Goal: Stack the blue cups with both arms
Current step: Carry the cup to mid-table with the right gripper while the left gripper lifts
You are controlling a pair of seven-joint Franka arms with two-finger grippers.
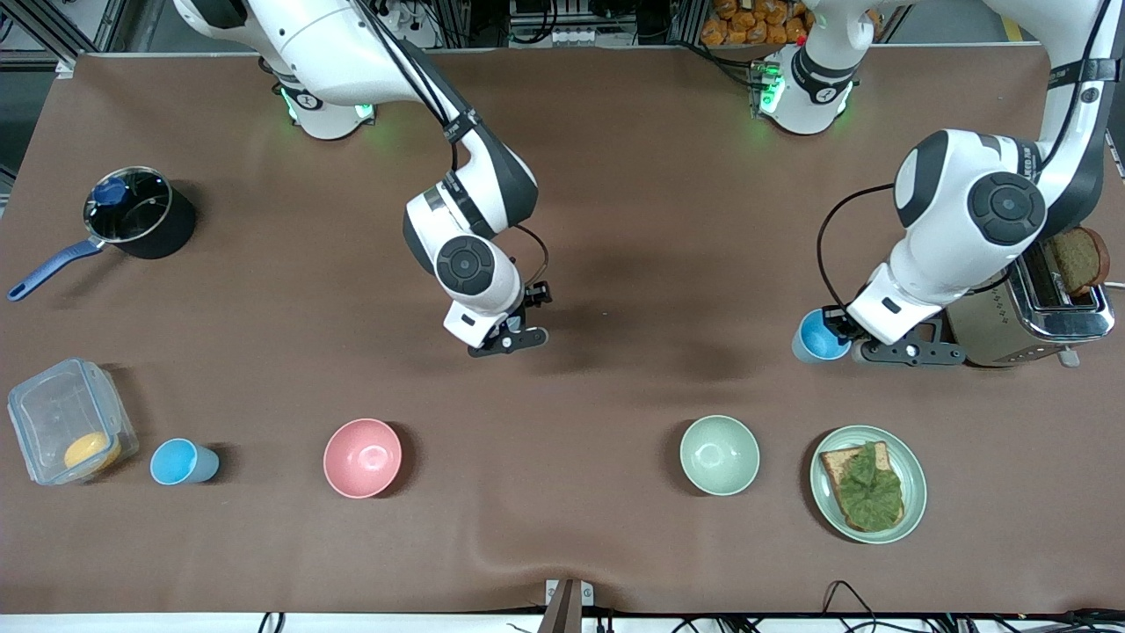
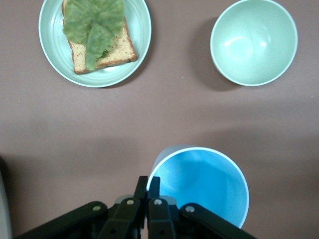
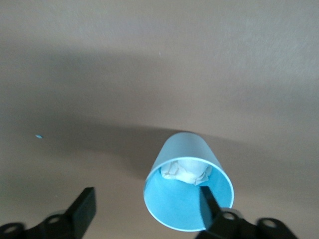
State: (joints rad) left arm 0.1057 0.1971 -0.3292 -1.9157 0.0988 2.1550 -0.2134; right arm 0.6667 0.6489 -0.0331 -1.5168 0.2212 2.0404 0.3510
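Observation:
My left gripper [image 1: 849, 341] is shut on the rim of a blue cup [image 1: 817, 338] beside the toaster. In the left wrist view its fingers [image 2: 148, 181] pinch the rim of that cup [image 2: 204, 181], one inside and one outside. A second blue cup [image 1: 183, 462] stands beside the plastic container at the right arm's end. My right gripper [image 1: 527, 316] is over the table's middle. In the right wrist view it is open [image 3: 147, 191], and a blue cup [image 3: 187, 204] with crumpled white paper inside lies by one finger. That cup is hidden in the front view.
A pink bowl [image 1: 362, 457] and a pale green bowl [image 1: 719, 454] stand near the front camera. A plate with toast and lettuce [image 1: 868, 483] is beside the green bowl. A toaster [image 1: 1028, 312] holds bread. A lidded pot [image 1: 132, 215] and a container [image 1: 66, 422] stand at the right arm's end.

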